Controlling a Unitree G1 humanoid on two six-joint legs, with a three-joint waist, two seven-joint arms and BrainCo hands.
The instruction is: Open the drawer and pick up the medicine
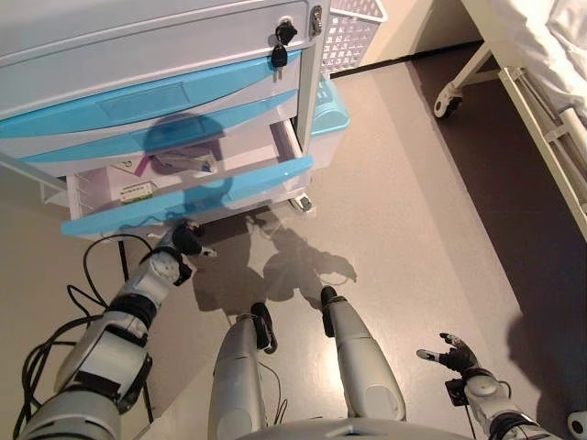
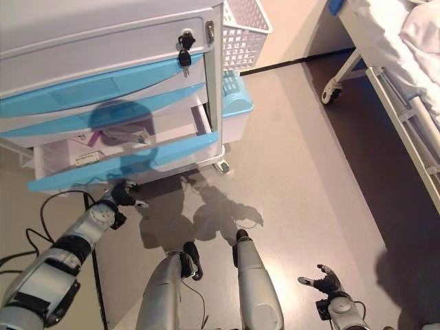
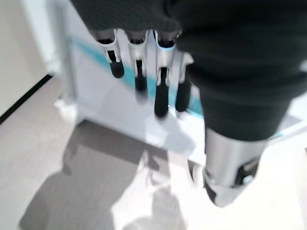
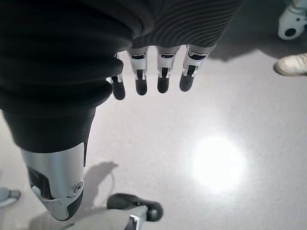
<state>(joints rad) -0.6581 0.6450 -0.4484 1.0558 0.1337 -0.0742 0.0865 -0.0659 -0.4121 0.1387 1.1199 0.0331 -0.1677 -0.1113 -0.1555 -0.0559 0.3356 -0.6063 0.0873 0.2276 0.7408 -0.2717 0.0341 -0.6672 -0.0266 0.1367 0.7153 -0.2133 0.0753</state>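
A white cart has blue-fronted drawers; the third of them down stands pulled out. Inside it lie a white medicine box with a green label and a flat packet. My left hand hangs just below the drawer's blue front, fingers straight and empty; in the left wrist view its fingers point at the cart's front. My right hand hangs low at the right over the floor, open and empty, and its fingers show relaxed in the right wrist view.
A white mesh basket and a blue bin stand by the cart's right side. A wheeled bed frame stands at the right. A person's white shoe shows on the floor.
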